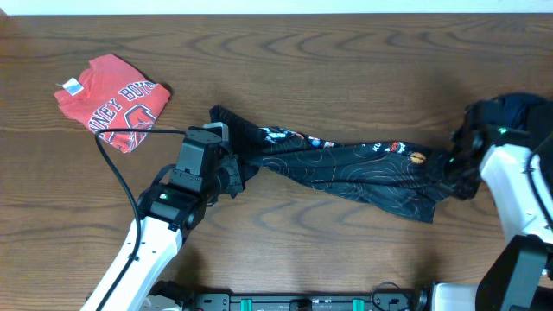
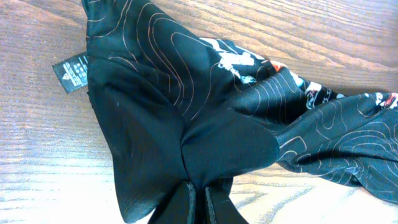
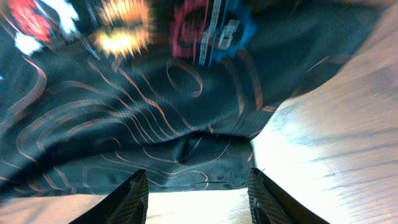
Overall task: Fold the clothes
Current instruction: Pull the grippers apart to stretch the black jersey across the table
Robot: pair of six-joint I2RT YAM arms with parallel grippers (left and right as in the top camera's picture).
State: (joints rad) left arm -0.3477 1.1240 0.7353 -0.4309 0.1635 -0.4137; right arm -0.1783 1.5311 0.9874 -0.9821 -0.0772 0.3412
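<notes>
Currently a dark shirt (image 1: 346,168) printed with thin orange contour lines lies stretched in a long band across the middle of the wooden counter (image 1: 302,60), running from left of center toward the right edge. The left gripper (image 1: 235,173) sits at the shirt's left end. In the left wrist view its fingers (image 2: 214,208) are pressed together with a bunch of the black cloth pinched between them, and a small black label (image 2: 73,73) shows at the cloth's edge on the wood. The right gripper (image 1: 454,168) is at the shirt's right end. In the blurred right wrist view its fingers (image 3: 134,196) stand wide apart with the hem just in front of them, holding nothing. A folded red shirt (image 1: 112,102) with white lettering rests near the far left corner, well apart from the dark one. A dark heap of cloth (image 1: 518,112) sits at the right edge, beside the right arm.
</notes>
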